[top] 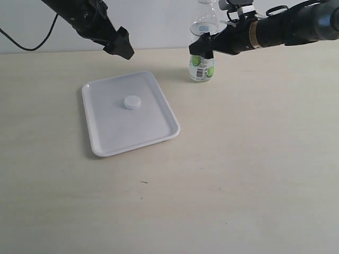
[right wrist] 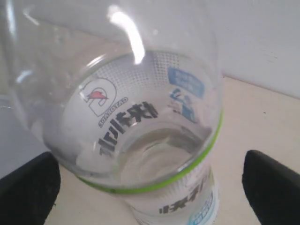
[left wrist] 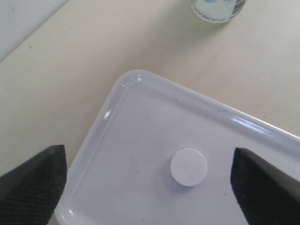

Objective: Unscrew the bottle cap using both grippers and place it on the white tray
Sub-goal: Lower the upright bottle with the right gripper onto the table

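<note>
The white bottle cap (top: 132,101) lies flat near the middle of the white tray (top: 106,148). My left gripper (top: 124,47) hangs open above the tray's far edge, holding nothing. In the left wrist view the cap (left wrist: 188,167) sits on the tray (left wrist: 136,136), below the wide gap of the left gripper (left wrist: 147,185). The clear bottle (top: 202,67) stands upright, uncapped, behind the tray. My right gripper (top: 204,47) is open around its upper body. In the right wrist view the bottle (right wrist: 140,117) fills the space within the right gripper (right wrist: 150,187), with table showing beside both fingers.
Everything stands on a pale beige tabletop (top: 238,174), with a white wall behind it. A black cable (top: 32,42) hangs from the left arm at the back left. The bottle's base (left wrist: 218,8) shows at the edge of the left wrist view.
</note>
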You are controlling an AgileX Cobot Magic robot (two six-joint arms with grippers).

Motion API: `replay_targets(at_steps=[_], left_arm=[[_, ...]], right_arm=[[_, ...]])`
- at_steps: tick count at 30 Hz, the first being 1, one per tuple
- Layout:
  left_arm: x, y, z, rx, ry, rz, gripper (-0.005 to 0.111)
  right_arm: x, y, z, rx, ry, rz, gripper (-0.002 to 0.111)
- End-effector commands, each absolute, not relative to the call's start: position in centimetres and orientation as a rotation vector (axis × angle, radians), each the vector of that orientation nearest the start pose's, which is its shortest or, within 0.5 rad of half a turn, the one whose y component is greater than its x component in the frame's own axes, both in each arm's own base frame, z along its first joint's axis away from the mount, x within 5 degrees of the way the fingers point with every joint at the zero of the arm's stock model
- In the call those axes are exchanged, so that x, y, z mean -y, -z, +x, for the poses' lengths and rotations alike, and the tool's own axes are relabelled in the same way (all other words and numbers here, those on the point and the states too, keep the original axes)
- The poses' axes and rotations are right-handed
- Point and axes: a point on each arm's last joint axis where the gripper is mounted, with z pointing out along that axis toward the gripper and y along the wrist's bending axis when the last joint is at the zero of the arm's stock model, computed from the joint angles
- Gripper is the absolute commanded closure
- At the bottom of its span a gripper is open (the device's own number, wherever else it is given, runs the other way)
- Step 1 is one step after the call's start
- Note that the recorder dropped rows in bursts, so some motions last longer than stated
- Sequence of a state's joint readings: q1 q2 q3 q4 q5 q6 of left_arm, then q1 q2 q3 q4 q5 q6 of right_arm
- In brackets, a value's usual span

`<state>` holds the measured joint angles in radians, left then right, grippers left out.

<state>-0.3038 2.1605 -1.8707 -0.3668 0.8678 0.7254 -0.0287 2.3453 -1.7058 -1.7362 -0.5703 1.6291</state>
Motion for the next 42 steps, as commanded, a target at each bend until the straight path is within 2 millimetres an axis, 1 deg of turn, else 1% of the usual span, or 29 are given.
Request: replay_targets(at_steps=[1, 7, 12, 14, 18, 27, 33, 36, 40, 42], left_arm=[[16.8, -23.8, 45.4, -2.318, 0.302, 1.058, 0.016], [16.8, -23.9, 45.5, -2.313, 0.299, 1.054, 0.016], [16.8, -23.9, 45.5, -2.312, 0.298, 1.053, 0.016], [16.8, -23.9, 45.5, -2.312, 0.298, 1.053, 0.016], [16.8, -23.9, 45.5, -2.312, 0.298, 1.053, 0.016], [16.8, -23.9, 45.5, -2.307, 0.295, 1.053, 0.016], [16.8, -23.9, 45.6, -2.302, 0.292, 1.049, 0.016], [16.8, -23.9, 45.6, -2.302, 0.292, 1.049, 0.016], [16.8, -24.0, 45.6, -2.297, 0.289, 1.045, 0.016], [16.8, -24.0, 45.7, -2.292, 0.285, 1.041, 0.016]], right_arm=[[-3.1, -14.4, 51.3, -2.098, -0.549, -0.369, 0.008], [-3.1, -14.5, 51.4, -2.092, -0.540, -0.359, 0.008], [-3.1, -13.8, 51.4, -2.105, -0.545, -0.353, 0.008], [-3.2, -13.5, 51.4, -2.107, -0.573, -0.358, 0.008], [-3.6, -12.9, 51.2, -2.097, -0.604, -0.422, 0.008], [-3.7, -13.2, 51.3, -2.072, -0.656, -0.365, 0.008], [-3.3, -13.0, 51.6, -2.086, -0.593, -0.325, 0.008], [-3.4, -13.1, 51.5, -2.068, -0.577, -0.389, 0.008], [-4.7, -13.1, 51.3, -2.030, -0.563, -0.526, 0.008], [-5.5, -13.1, 51.3, -2.022, -0.535, -0.559, 0.008]])
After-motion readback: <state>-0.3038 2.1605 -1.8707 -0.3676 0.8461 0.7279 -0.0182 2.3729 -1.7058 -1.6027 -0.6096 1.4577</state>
